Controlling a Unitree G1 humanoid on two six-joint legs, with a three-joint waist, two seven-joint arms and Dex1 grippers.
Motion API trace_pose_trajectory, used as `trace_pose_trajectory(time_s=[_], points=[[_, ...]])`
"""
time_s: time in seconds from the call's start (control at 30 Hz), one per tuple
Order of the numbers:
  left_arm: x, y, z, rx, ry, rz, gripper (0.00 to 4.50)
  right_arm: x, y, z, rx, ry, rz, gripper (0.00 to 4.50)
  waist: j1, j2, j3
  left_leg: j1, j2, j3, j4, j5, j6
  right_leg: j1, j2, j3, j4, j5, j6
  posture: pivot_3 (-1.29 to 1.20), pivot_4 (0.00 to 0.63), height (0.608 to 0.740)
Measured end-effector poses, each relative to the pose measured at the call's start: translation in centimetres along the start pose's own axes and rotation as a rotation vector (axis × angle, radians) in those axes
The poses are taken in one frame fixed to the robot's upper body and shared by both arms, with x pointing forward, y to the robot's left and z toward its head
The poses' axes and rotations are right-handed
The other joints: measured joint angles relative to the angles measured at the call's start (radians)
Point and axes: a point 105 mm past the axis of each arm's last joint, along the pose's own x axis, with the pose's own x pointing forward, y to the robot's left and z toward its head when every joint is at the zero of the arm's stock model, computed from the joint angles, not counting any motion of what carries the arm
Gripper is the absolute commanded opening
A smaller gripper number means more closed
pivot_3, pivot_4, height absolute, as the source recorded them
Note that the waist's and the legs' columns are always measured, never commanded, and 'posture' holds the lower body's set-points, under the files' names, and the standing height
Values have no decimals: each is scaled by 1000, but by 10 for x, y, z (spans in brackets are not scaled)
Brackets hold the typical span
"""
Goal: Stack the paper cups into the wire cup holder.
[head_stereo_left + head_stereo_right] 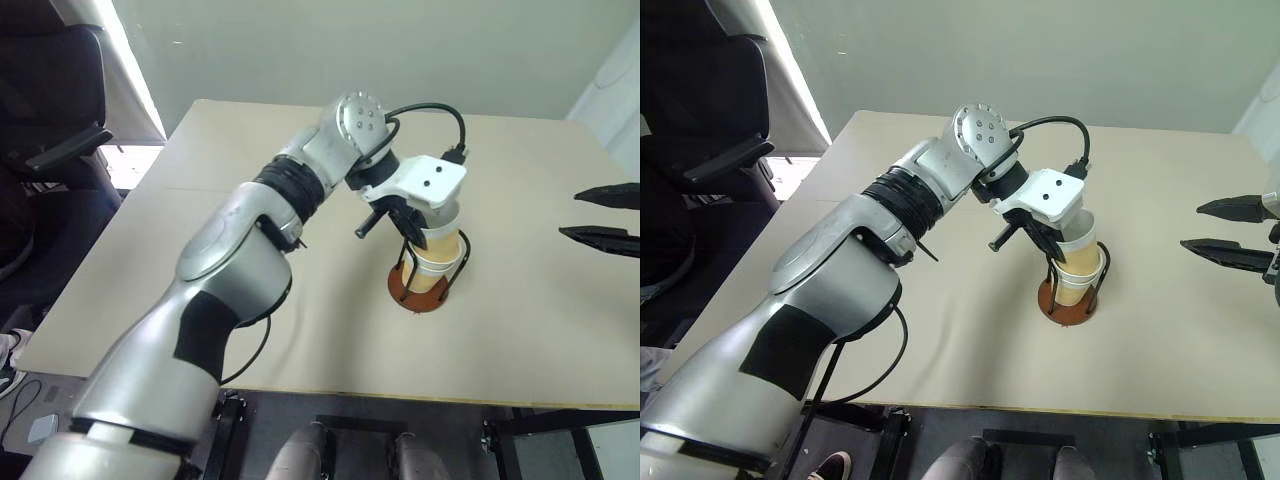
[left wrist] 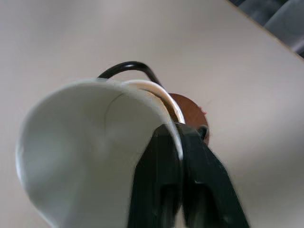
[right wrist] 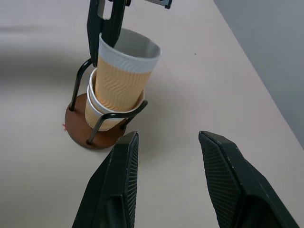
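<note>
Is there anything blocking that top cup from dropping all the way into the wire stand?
Nothing visible is in its way. The top cup is partly nested in the cups already in the wire stand, leaning a little. The left fingers pinch its rim; the right gripper waits open, off to the side.

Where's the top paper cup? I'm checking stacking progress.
Mid-table in the head views, the top paper cup sits tilted in the cups inside the wire cup holder, its rim in the left gripper.
</note>
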Motion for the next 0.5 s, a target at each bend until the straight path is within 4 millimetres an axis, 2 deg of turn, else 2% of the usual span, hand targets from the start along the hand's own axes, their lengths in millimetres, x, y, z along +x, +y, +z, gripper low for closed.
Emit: trace_pose_trajectory(time_s=[0.23,0.33,0.5], points=[[-1,6,6,-17,-54,44,3506,1,0,-1,3,2,-4,1999,1,0,0,0,0,1,1,-1,2,0,0,1,0,-1,1,0,150,740],[-8,11,7,-77,-107,86,4473,1,-1,0,4,-10,-8,1999,0,0,0,0,0,2,1,-1,2,-1,0,1,0,-1,1,0,150,740],[-44,21,11,-168,-199,216,4473,13,-4,4,-1,-74,3,1999,-3,0,0,0,0,2,2,-2,2,-1,0,2,1,-1,1,0,150,740]])
